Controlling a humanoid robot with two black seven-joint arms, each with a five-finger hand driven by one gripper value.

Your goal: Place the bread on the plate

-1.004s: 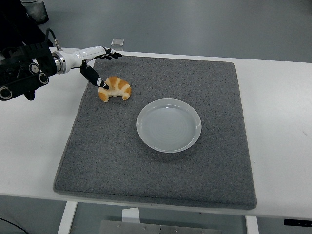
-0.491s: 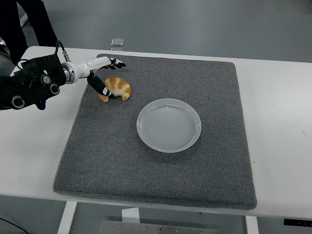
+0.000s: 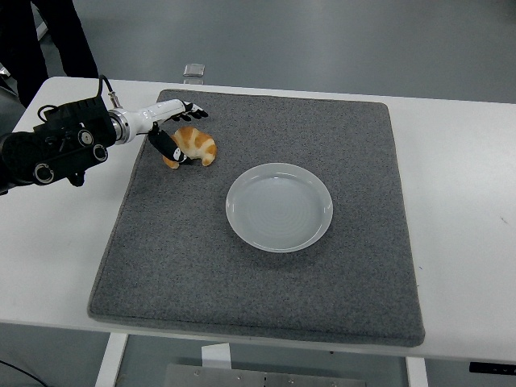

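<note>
Because our left hand [image 3: 176,129] straddles the croissant [image 3: 193,145], thumb and fingers spread and not yet closed, the white plate [image 3: 279,206] sits empty.

I see the plate [image 3: 279,206] on the mat [image 3: 266,274], which lies on the table [image 3: 459,201]. The bread [image 3: 193,145] sits on the mat, left of and behind the plate. My left hand [image 3: 172,129] is at the bread's left side.
</note>
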